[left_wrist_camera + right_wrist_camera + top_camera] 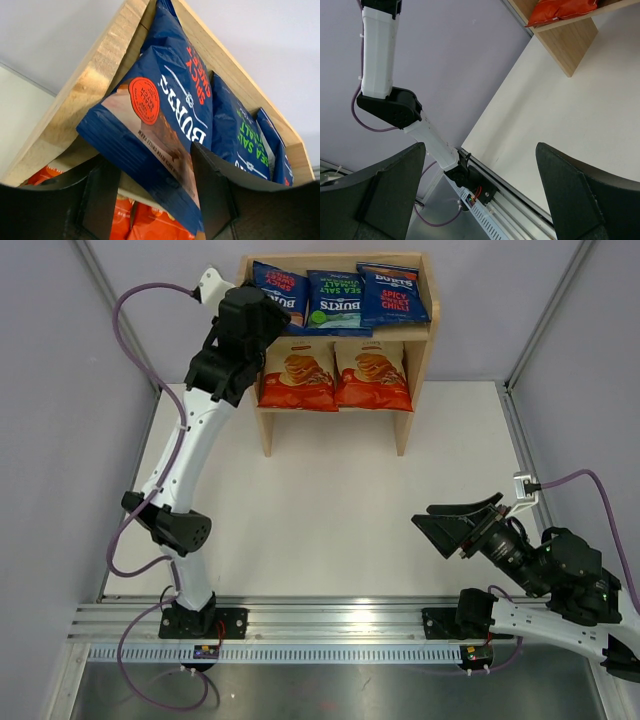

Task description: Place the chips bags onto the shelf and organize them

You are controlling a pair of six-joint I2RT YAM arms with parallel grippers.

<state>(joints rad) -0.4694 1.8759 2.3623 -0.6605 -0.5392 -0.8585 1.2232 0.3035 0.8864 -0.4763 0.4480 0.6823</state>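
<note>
Bright, even overhead light; the tabletop [330,510] washes near white, with only a faint soft shadow under the shelf [415,420]. Mild sheen on the glossy chips bags [165,100] in the left wrist view. Left end effector [152,165] fingers [102,195] read dark and slightly soft up close; top view sharp throughout.

White table [330,530], aluminium rail [330,620]

Reaches far forward with the left arm [195,445], elbow bent low near the base, forearm slanting up and away, wrist tipped over at the far end. Holds the left gripper [155,197] partly spread, fingers [100,200] standing apart. Folds the right arm [540,625] low at the near right, wrist aimed leftward. Carries the right gripper [480,185] with jaws spread wide, in free air.
</note>
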